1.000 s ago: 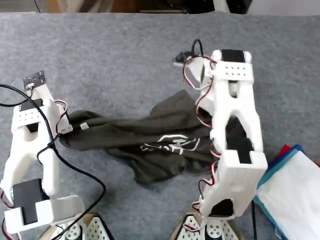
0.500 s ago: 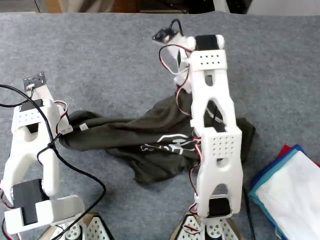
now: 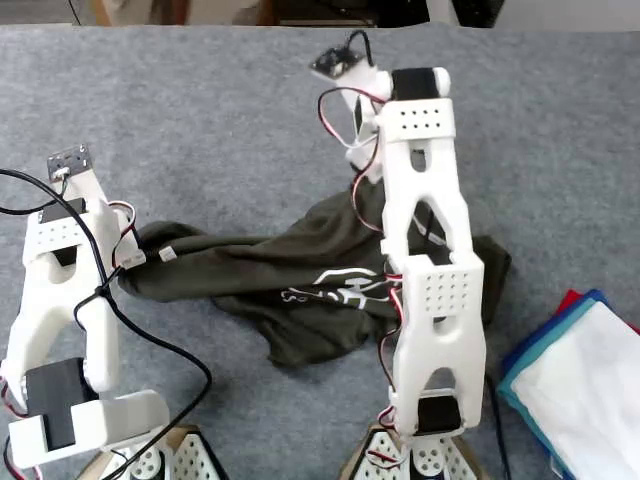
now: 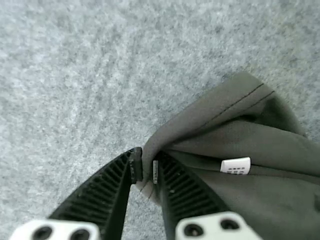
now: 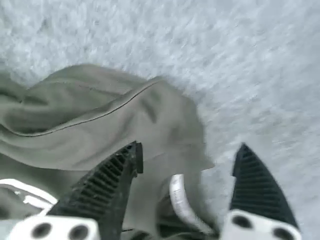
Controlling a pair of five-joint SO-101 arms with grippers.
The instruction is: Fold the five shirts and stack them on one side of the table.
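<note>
Pinching the dark shirt (image 3: 300, 270) by its end toward the left edge, the left gripper (image 4: 145, 170) is closed on a fold of cloth.
The shirt lies crumpled mid-way across the table (image 3: 200, 120), the right gripper (image 5: 190, 155) spread over its far edge; folded cloths (image 3: 585, 380) sit at the near right corner.

A table (image 3: 200, 120) covered in grey, felt-like fabric lies evenly lit in the high view, and beyond its far edge runs a narrow band of brown wood (image 3: 120, 10) and dark, indistinct shapes (image 3: 330, 10).
</note>
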